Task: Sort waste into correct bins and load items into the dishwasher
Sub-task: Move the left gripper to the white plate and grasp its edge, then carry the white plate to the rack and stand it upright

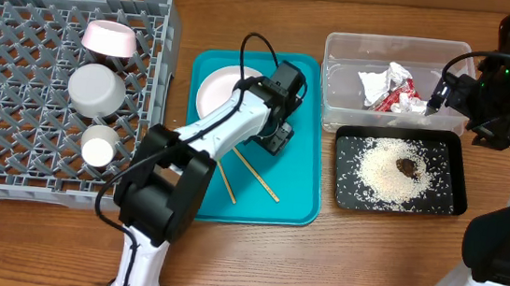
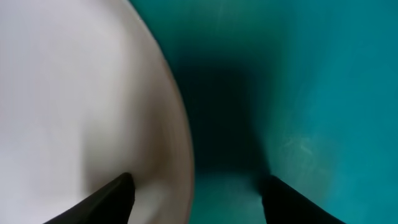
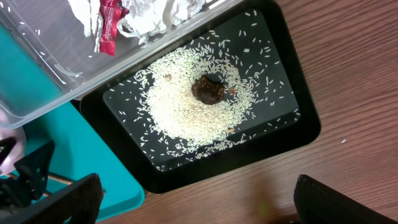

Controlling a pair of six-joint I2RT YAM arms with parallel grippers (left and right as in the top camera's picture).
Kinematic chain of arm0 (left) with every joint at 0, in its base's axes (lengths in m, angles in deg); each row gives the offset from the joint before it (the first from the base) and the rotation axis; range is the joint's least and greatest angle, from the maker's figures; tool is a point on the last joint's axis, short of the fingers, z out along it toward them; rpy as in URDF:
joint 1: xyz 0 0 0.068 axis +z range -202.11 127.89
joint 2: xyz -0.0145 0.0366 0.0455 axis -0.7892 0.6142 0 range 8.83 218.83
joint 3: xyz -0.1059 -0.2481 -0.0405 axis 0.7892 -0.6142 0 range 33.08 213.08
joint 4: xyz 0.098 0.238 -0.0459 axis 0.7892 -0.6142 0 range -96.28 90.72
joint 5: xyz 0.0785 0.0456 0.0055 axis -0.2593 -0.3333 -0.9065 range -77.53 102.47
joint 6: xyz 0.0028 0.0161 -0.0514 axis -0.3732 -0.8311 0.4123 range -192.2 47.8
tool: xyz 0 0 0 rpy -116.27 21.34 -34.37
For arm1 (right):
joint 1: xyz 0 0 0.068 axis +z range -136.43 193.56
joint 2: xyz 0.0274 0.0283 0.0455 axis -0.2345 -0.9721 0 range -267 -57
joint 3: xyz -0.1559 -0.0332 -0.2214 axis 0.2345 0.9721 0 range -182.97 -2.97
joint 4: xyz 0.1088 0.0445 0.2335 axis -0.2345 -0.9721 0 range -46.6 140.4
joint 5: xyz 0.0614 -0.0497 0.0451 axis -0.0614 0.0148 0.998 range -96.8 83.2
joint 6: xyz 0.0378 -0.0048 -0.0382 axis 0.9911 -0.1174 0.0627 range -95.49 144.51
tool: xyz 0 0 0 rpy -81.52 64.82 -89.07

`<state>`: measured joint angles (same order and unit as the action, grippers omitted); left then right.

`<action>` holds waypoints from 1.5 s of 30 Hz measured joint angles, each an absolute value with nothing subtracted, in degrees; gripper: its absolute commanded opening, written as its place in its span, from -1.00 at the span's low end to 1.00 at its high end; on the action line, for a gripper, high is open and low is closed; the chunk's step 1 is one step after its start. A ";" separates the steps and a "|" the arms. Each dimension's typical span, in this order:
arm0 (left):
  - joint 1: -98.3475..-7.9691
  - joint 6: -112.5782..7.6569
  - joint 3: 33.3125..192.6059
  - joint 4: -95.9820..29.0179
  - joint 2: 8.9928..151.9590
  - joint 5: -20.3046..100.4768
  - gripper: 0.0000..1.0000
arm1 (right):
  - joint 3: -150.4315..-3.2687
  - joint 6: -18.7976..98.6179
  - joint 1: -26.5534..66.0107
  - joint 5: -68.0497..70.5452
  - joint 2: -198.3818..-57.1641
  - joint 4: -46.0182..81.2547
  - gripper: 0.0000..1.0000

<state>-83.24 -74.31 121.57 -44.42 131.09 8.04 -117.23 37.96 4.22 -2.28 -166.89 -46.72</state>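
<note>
A white plate (image 1: 218,88) lies on the teal tray (image 1: 293,189), with two wooden chopsticks (image 1: 258,177) in front of it. My left gripper (image 1: 273,135) is low at the plate's right rim and open. In the left wrist view its fingers (image 2: 196,199) straddle the rim of the plate (image 2: 74,93), empty. The clear tub (image 1: 348,53) holds a red-and-white wrapper (image 1: 392,98) and crumpled white paper (image 1: 378,80). The black tray (image 1: 456,153) holds rice (image 1: 383,179) and a brown lump (image 1: 407,164). My right gripper (image 1: 440,93) hovers at the tub's right end, open and empty (image 3: 199,199).
The grey dish rack (image 1: 19,64) at the left holds a tilted bowl (image 1: 108,38), a larger white dish (image 1: 97,88) and a small white cup (image 1: 98,148). Bare wooden table (image 1: 337,264) runs along the front. In the right wrist view the black tray (image 3: 298,118) lies against the teal tray (image 3: 37,99).
</note>
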 measured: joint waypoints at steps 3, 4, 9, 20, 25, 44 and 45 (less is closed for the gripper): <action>-83.27 -74.28 121.57 -44.27 131.15 7.61 -0.49 | -117.23 37.96 4.22 -2.28 -166.89 -46.72 1.00; -83.27 -74.68 121.57 -44.18 131.15 7.02 -0.57 | -117.23 37.96 4.22 -2.26 -166.89 -46.72 1.00; -83.29 -75.31 121.61 -43.02 131.19 3.39 -0.92 | -117.23 37.99 4.22 -2.26 -166.89 -46.72 1.00; -83.27 -74.68 136.39 -53.69 131.54 0.81 -0.92 | -117.23 37.96 4.22 -2.26 -166.86 -46.74 1.00; -83.09 -70.77 150.03 -63.79 131.54 0.83 -0.92 | -117.23 37.94 4.22 -2.26 -166.86 -46.74 1.00; -48.75 -72.93 168.24 -75.76 131.52 49.86 -0.92 | -117.23 37.96 4.22 -2.26 -166.86 -46.74 1.00; -46.92 -73.87 168.24 -75.57 131.52 52.59 -0.92 | -117.23 37.96 4.22 -2.26 -166.86 -46.74 1.00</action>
<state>-46.92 -73.87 168.24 -75.57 131.52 52.59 -117.23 37.96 4.22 -2.26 -166.86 -46.74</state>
